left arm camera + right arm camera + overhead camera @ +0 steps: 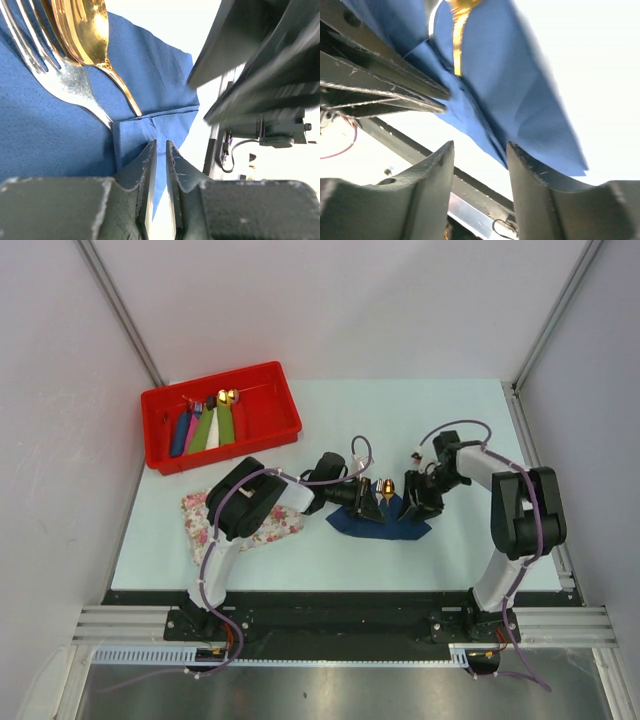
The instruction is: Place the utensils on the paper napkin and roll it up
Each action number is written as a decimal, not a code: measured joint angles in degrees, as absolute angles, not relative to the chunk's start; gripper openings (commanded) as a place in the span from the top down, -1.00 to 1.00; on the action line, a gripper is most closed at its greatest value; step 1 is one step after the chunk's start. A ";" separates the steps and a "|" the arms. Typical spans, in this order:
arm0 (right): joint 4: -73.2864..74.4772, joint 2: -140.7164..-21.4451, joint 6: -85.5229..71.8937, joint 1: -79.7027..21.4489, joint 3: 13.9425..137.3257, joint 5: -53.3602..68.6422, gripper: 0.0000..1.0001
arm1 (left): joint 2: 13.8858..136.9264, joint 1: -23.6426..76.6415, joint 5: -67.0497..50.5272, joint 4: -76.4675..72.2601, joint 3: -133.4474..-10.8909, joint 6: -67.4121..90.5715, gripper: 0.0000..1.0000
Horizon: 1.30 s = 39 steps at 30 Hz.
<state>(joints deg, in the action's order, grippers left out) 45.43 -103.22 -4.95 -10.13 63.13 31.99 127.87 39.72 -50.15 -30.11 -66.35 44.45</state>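
The navy paper napkin (380, 521) lies on the table between my two grippers. The gold spoon (385, 485) and the silvery fork (55, 67) lie side by side on it; the spoon bowl fills the top of the left wrist view (85, 30). A flap of the napkin (150, 125) is folded over both handles. My left gripper (366, 503) has its jaws almost together at that flap's edge (161, 150), pinching it. My right gripper (412, 502) is open at the napkin's right side (481, 150); a raised napkin edge (520, 110) hangs just by its right finger.
A red bin (221, 416) at the back left holds several coloured rolls with gold tips. A pink-flowered cloth (245, 522) lies at the left under the left arm. The two grippers are very close together over the napkin.
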 measured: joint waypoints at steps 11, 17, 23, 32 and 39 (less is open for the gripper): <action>50.78 -101.19 -1.56 -0.01 63.79 26.81 -0.35 | 127.87 39.70 -50.17 -30.13 -66.35 44.42 0.62; 53.60 -106.61 -1.74 -0.30 63.55 29.08 -0.34 | 127.87 39.70 -50.17 -30.13 -66.35 44.42 0.62; 54.28 -109.01 -3.36 -0.27 63.57 35.16 -0.28 | 127.87 39.68 -50.17 -30.15 -66.35 44.42 0.62; 45.30 -108.86 -4.51 -0.30 63.13 44.80 -0.21 | 127.87 39.68 -50.19 -30.15 -66.35 44.45 0.62; 43.24 -108.53 -5.13 -0.30 62.63 49.04 0.21 | 127.87 39.68 -50.19 -30.20 -66.35 44.47 0.62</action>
